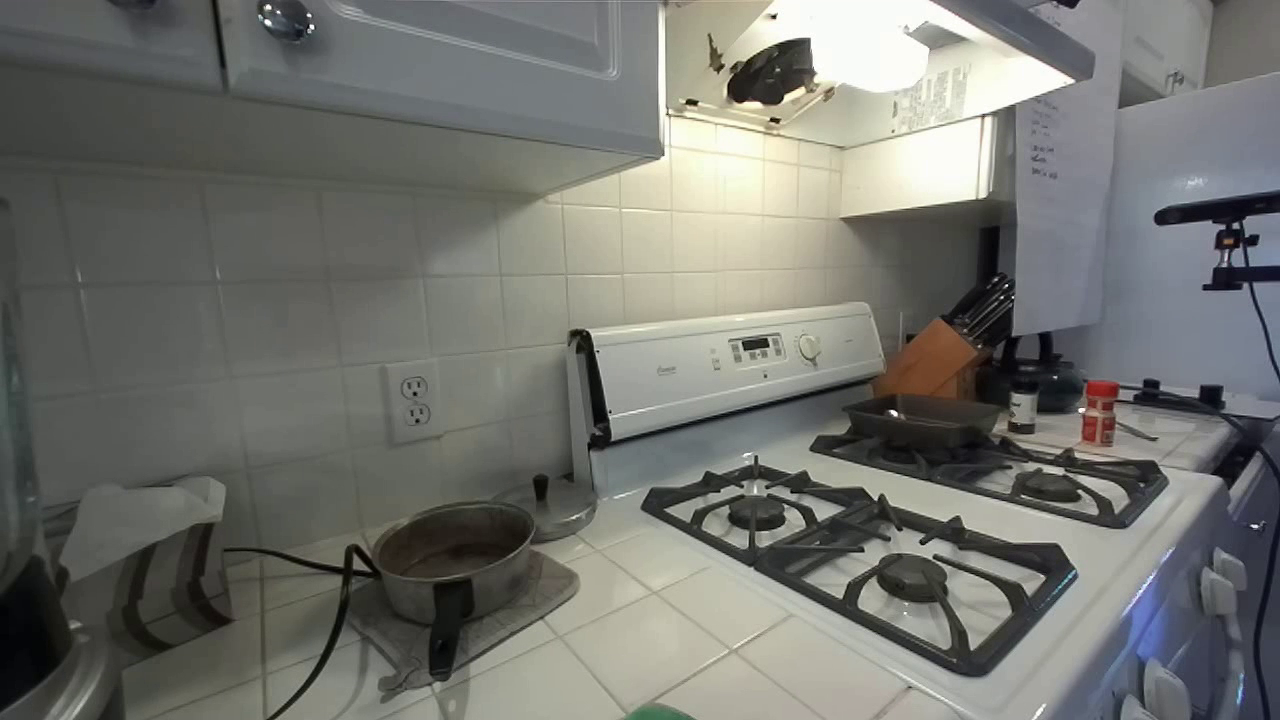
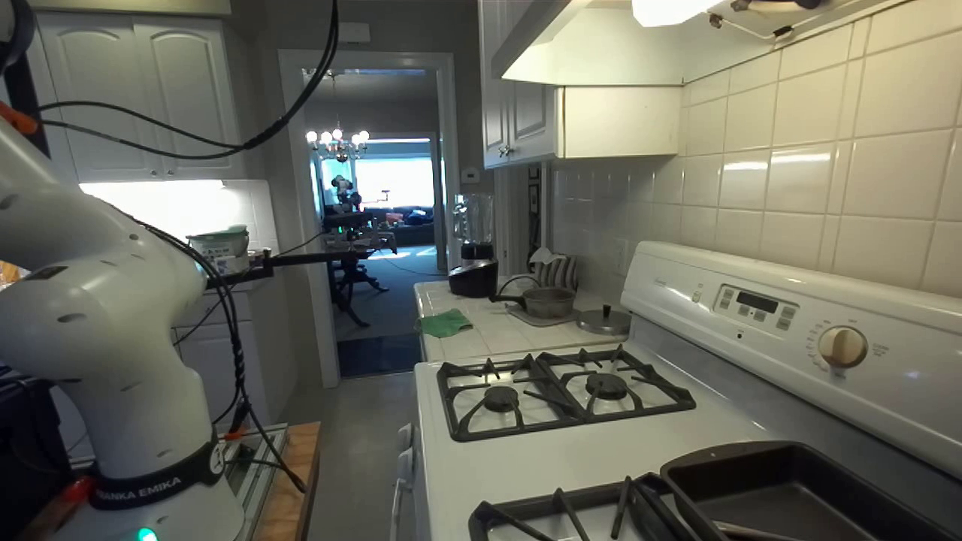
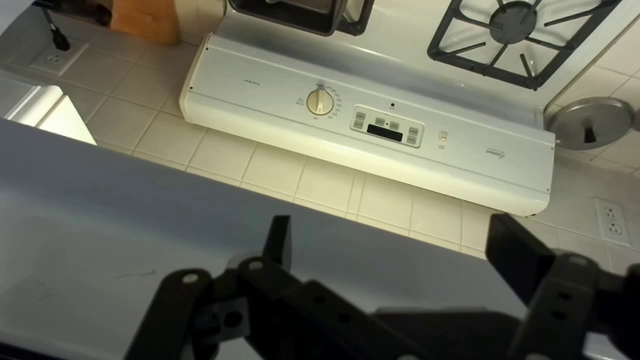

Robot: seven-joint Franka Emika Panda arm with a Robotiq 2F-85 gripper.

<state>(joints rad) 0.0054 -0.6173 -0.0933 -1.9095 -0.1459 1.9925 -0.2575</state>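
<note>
Exterior views share stove (image 2: 586, 451) from opposite ends; wrist view, inverted, near hood (image 3: 150, 230).

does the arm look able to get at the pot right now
Likely yes: the end effector is open and empty, and the pot stands uncovered, its handle jutting out. The hood shows ahead of the end effector, though, so the arm may need to swing aside first.

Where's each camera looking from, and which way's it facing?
Exterior view: by the dark rectangular pan, facing the white door frame; white jointed arm shows.
Exterior view: by the white tiled counter, facing the white gas stove; no arm shows.
Wrist view: on the wrist, facing the white control panel, shown upside down; open black two-fingered gripper shows.
Both exterior views share the grey metal saucepan.
</note>
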